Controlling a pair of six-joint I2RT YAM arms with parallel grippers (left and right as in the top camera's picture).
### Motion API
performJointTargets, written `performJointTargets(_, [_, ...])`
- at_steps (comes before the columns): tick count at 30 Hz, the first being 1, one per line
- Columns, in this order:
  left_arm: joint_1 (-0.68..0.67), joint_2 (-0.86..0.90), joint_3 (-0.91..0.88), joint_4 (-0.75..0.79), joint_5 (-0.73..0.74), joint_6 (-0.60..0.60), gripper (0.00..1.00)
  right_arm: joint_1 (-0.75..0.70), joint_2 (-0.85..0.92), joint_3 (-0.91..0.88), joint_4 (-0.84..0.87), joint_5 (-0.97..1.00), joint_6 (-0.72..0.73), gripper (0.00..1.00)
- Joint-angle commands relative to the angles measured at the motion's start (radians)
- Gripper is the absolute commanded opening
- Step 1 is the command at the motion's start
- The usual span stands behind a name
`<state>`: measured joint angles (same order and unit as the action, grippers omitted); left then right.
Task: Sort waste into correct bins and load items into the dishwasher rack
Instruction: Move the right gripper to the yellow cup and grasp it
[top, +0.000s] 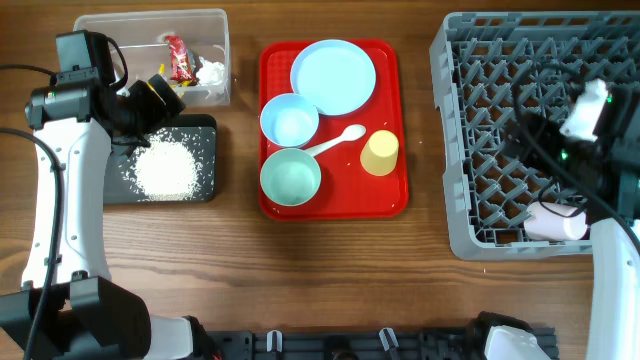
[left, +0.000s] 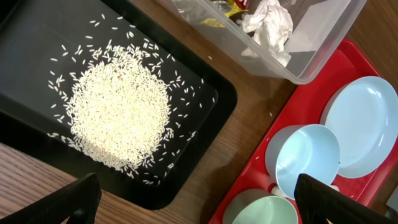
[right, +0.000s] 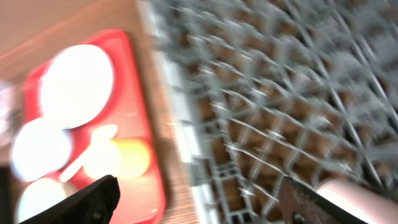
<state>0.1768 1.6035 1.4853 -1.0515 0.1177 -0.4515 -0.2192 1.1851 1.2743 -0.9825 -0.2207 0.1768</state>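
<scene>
The rice heap (top: 163, 168) lies in the black tray (top: 205, 190). The clear tub (top: 150, 30) holds a red wrapper (top: 180, 57) and the white tissue (top: 210, 72). My left gripper (top: 163, 93) hangs open and empty between tub and tray; its view shows the rice (left: 118, 115), the tissue (left: 270, 25) and both bowls. The plate (top: 333, 77), blue bowl (top: 290, 120), green bowl (top: 290, 177), spoon (top: 335, 142) and yellow cup (top: 380, 152) sit on the red tray. The white cup (top: 555, 222) lies in the grey rack (top: 462, 150). My right gripper (top: 522, 127) is open over the rack (right: 280, 93).
The red serving tray (top: 335, 205) lies between the bins and the rack. The right wrist view is blurred; it shows the rack's left wall, the yellow cup (right: 124, 158) and the white cup (right: 367, 199). Bare wood lies along the table's front.
</scene>
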Motion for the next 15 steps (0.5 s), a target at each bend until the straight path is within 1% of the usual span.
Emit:
performJointTargets(1, [-0.003,-0.006,0.009,-0.001,0.005,-0.009,1.00,0.246,0.108,0.172,0.000,0.000,-0.019,0.84])
performJointTargets(2, [-0.003,-0.006,0.009,-0.001,0.005,-0.009,1.00,0.308,0.157,0.217,-0.001,0.032,-0.019,0.84])
performJointTargets(3, [-0.003,-0.006,0.009,-0.001,0.005,-0.009,1.00,0.421,0.293,0.324,-0.013,0.095,-0.019,0.84])
performJointTargets(4, [-0.003,-0.006,0.009,-0.001,0.005,-0.009,1.00,0.454,0.354,0.375,-0.028,0.113,-0.019,0.84])
performJointTargets(5, [-0.003,-0.006,0.009,-0.001,0.005,-0.009,1.00,0.488,0.454,0.455,-0.058,0.142,-0.019,0.84])
performJointTargets(8, [-0.003,-0.006,0.009,-0.001,0.005,-0.009,1.00,0.508,0.720,0.642,-0.170,0.172,-0.021,0.85])
performJointTargets(10, [-0.003,-0.006,0.009,-0.001,0.005,-0.009,1.00,0.509,0.826,0.663,-0.197,0.134,-0.045,0.85])
performJointTargets(15, [-0.003,-0.006,0.009,-0.001,0.005,-0.009,1.00,0.558,0.916,0.653,-0.239,0.146,-0.053,0.85])
